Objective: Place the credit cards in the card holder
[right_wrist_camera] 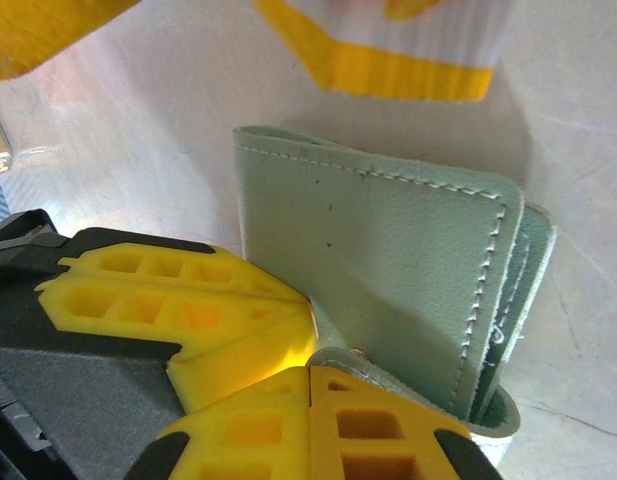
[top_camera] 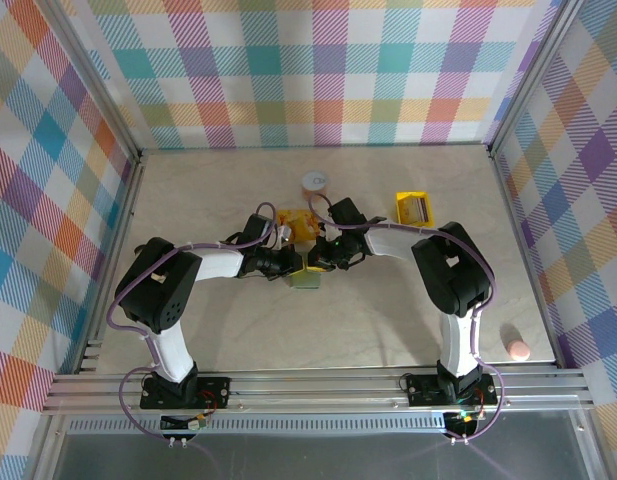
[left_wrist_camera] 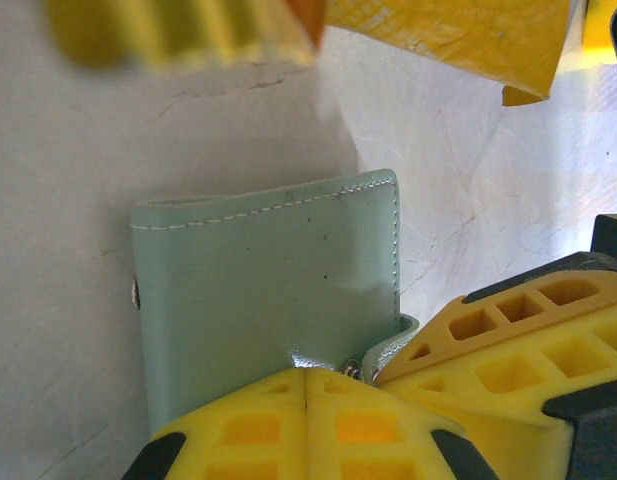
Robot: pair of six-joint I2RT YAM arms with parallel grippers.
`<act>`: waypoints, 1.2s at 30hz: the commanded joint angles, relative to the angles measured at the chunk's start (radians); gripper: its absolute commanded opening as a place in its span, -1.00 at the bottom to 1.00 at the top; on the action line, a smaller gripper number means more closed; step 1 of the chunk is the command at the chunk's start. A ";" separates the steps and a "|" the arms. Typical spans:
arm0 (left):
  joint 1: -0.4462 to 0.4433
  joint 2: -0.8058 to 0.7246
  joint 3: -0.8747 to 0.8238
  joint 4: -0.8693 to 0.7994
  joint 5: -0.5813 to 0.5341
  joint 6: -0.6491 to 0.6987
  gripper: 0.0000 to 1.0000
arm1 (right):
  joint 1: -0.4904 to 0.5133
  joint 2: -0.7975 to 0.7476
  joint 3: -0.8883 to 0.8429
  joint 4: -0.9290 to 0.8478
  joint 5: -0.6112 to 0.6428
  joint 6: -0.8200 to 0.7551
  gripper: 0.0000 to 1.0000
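The card holder (top_camera: 308, 277) is lying folded near the middle of the bench (top_camera: 388, 330), just in front of the orange snack packet (top_camera: 294, 224), and both arms are reaching in over it from either side. The left gripper (left_wrist_camera: 306, 378) is bearing on the holder's edge with its jaws pressed together, right beside the snap tab (left_wrist_camera: 386, 347). The right gripper (right_wrist_camera: 308, 372) is meeting it there, jaws likewise pressed together. Whether either is nipping any of the soft cover I cannot tell.

My reading: they are crowding the tab because the holder is needing to be opened before any card goes in, one arm steadying and the other prying. The credit cards I am not making out for certain. Something pale is standing in the yellow tray (top_camera: 413, 208), well apart.
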 commanded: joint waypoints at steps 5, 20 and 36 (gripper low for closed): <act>-0.008 0.031 -0.013 -0.018 -0.021 0.012 -0.97 | -0.003 0.034 0.039 -0.008 0.006 0.004 -1.00; -0.008 0.031 -0.001 -0.038 -0.025 0.014 -0.97 | -0.003 0.045 -0.007 0.011 0.015 0.014 -1.00; -0.008 0.042 0.006 -0.042 -0.028 0.014 -0.97 | -0.006 0.057 -0.104 0.055 0.066 0.022 -1.00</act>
